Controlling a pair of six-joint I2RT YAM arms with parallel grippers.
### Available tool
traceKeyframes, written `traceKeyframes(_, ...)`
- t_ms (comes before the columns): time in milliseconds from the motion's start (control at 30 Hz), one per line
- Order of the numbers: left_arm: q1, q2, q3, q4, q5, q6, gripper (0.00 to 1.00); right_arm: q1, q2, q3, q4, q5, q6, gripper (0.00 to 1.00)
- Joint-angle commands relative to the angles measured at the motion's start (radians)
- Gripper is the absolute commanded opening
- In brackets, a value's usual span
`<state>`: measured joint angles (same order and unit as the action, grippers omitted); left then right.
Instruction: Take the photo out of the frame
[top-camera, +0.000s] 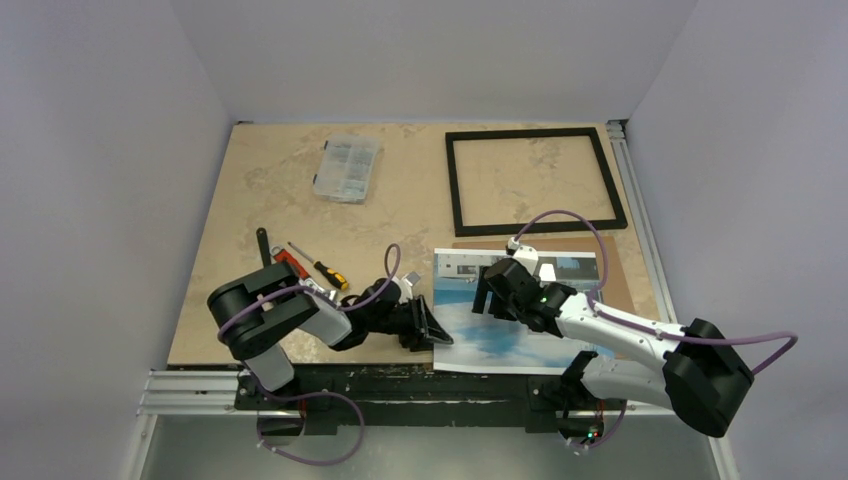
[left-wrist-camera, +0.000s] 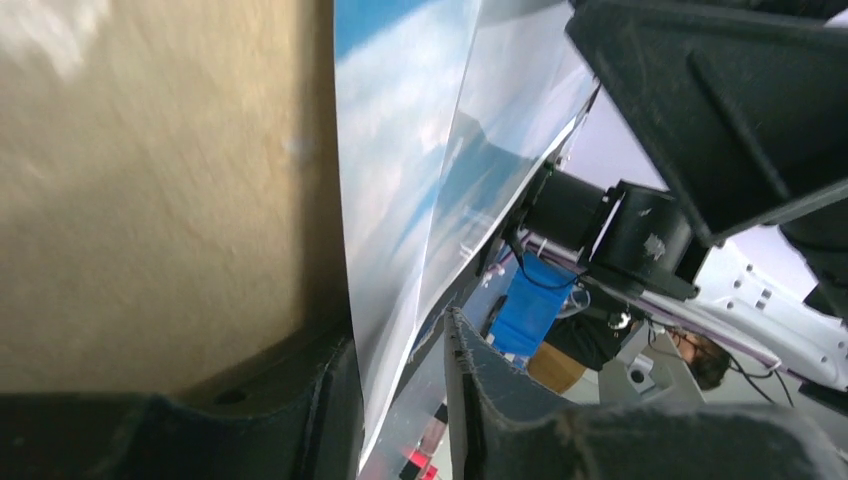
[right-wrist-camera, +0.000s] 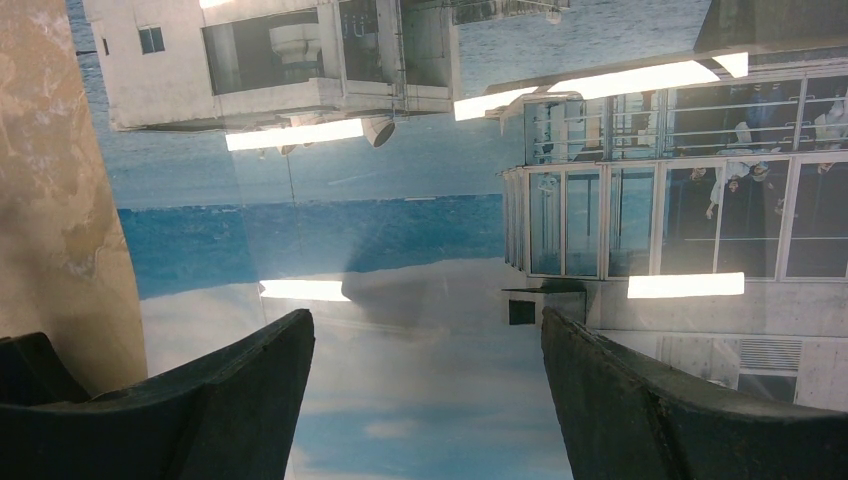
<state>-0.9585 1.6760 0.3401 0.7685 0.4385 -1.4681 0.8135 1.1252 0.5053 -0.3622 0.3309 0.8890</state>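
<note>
The photo (top-camera: 520, 325), a building against blue sky with a white border, lies on the brown backing panel (top-camera: 618, 272) near the table's front edge. The empty black frame (top-camera: 535, 180) lies flat at the far right, apart from the photo. My left gripper (top-camera: 432, 330) is at the photo's near left corner. In the left wrist view the photo's lifted edge (left-wrist-camera: 390, 150) stands between the closing jaws of this gripper (left-wrist-camera: 398, 330), against the left finger. My right gripper (top-camera: 487, 295) is open over the photo's upper left part, its fingers wide apart above the print (right-wrist-camera: 400, 230).
A clear plastic parts box (top-camera: 347, 168) sits at the far middle. A yellow-handled screwdriver (top-camera: 325, 270), a red tool (top-camera: 290, 262) and a black tool (top-camera: 264, 245) lie just behind my left arm. A metal rail (top-camera: 200, 385) runs along the front edge.
</note>
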Motion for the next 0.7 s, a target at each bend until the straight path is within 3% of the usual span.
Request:
traceKeyframes(0,0.042,0.018,0.048,0.014,-0.032,0.097,0.29,0.004,0.014,-0.023,-0.023,-0.03,0.011,0.81)
traceKeyframes(400,0.066,-0.005,0.114,-0.039,-0.018,0.161,0.08,0.004,0.013,-0.025,-0.021,-0.029,0.01,0.81)
traceKeyframes(467,0.068,-0.028,0.125,-0.098,-0.022,0.182,0.0,0.004,0.014,-0.022,-0.019,-0.029,0.009,0.82)
traceKeyframes(667,0.069,-0.164,0.178,-0.396,-0.069,0.292,0.0,0.004,-0.015,-0.035,-0.022,-0.024,0.031,0.82)
